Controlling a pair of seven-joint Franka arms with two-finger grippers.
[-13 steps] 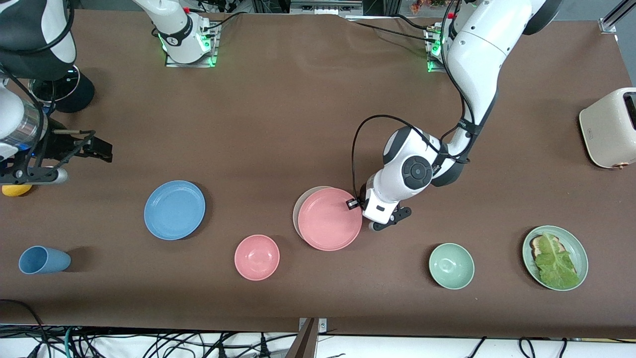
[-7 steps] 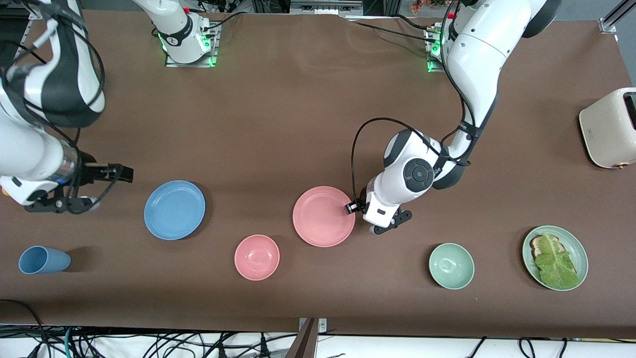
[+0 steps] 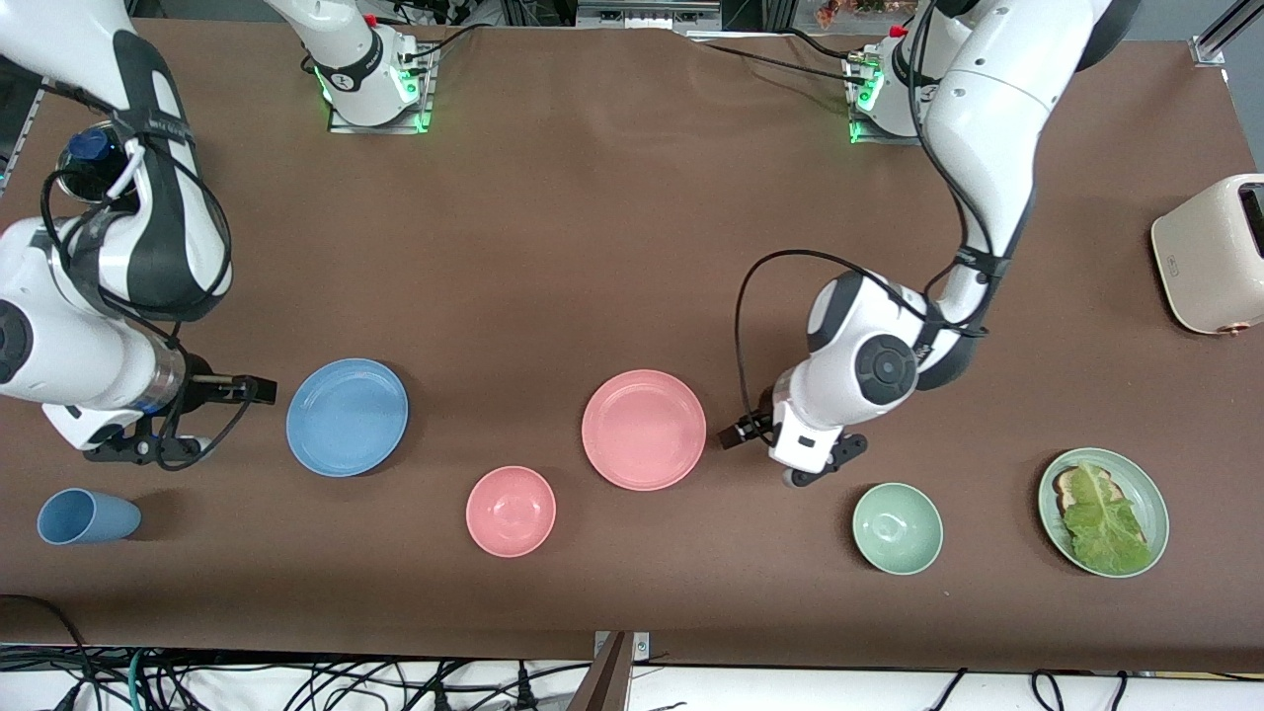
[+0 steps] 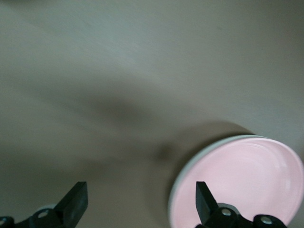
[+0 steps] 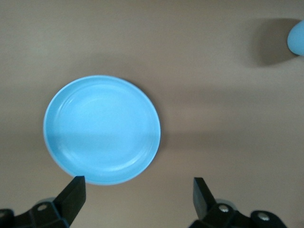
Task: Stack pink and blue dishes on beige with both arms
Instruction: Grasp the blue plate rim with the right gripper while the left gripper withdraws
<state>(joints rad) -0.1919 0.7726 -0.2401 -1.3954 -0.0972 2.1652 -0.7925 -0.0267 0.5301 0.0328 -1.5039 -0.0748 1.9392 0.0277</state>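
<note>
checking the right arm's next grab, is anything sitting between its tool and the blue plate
Nothing visible does. The right tool is open, beside the blue plate on the right arm's end of the table, with only bare brown table between them. The blue cup lies nearer the front camera, off that line.

Non-task items: pink bowl (image 3: 511,511), green bowl (image 3: 897,528) just beside left gripper (image 3: 736,434), lettuce plate (image 3: 1103,512), toaster (image 3: 1210,254), blue cup (image 3: 87,516) near right gripper (image 3: 259,391).
</note>
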